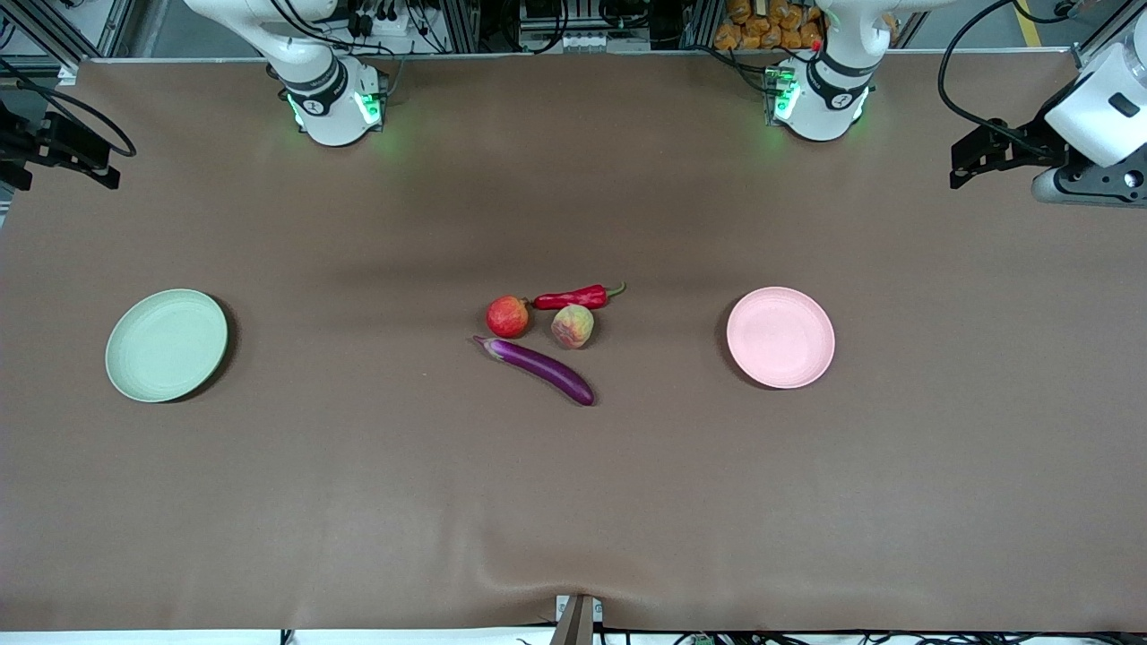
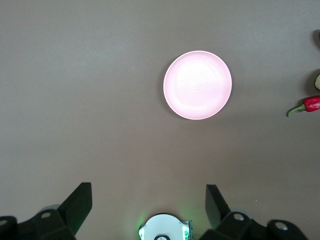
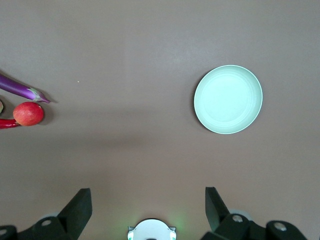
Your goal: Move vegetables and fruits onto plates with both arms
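The eggplant (image 1: 538, 365), red fruit (image 1: 508, 316), peach-like fruit (image 1: 573, 325) and chili (image 1: 573, 296) lie clustered mid-table. The eggplant is nearest the front camera. The pale green plate (image 1: 167, 344) lies toward the right arm's end and the pale pink plate (image 1: 780, 337) toward the left arm's end; both are bare. My left gripper (image 2: 148, 186) is open and empty, high over the table, with the pink plate (image 2: 198, 85) and chili (image 2: 310, 104) in its view. My right gripper (image 3: 147, 190) is open and empty, also high, and its view shows the green plate (image 3: 228, 99), eggplant (image 3: 22, 89) and red fruit (image 3: 28, 113).
A brown cloth (image 1: 573, 502) covers the table and is wrinkled at the edge nearest the front camera. The green-lit arm bases (image 1: 333, 107) (image 1: 820, 98) stand at the edge farthest from that camera. The arms' dark hands show at the front view's edges (image 1: 1004, 150) (image 1: 63, 148).
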You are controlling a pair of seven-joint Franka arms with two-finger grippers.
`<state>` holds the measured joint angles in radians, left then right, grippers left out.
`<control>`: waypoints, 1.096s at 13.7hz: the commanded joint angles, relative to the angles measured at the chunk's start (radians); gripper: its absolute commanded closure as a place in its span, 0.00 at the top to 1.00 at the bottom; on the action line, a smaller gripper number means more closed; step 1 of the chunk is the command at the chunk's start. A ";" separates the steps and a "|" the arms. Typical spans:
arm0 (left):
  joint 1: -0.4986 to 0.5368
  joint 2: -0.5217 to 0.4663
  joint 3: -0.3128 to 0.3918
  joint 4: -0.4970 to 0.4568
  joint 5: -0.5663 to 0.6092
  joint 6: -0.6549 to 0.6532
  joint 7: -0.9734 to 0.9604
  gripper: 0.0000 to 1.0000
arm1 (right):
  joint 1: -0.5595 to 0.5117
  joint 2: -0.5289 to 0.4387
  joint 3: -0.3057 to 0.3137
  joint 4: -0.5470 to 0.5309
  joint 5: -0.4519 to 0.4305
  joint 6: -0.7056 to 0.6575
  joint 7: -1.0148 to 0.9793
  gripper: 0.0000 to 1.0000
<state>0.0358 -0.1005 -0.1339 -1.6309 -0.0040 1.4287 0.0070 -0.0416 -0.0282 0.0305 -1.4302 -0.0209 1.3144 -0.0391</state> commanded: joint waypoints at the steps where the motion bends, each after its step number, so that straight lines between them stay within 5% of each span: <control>1: 0.010 -0.007 -0.006 0.010 -0.016 -0.013 -0.006 1.00 | 0.003 -0.010 -0.003 0.004 -0.002 -0.018 -0.010 1.00; 11: 0.027 -0.002 0.003 0.003 -0.017 -0.027 -0.012 1.00 | -0.003 -0.007 -0.003 0.002 -0.001 -0.035 -0.008 1.00; 15: 0.050 0.114 -0.003 0.016 -0.016 0.001 -0.018 1.00 | -0.010 -0.007 -0.003 0.002 0.001 -0.037 -0.008 1.00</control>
<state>0.0824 -0.0567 -0.1267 -1.6387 -0.0041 1.4207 0.0035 -0.0432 -0.0282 0.0267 -1.4304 -0.0206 1.2870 -0.0391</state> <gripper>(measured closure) 0.000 0.000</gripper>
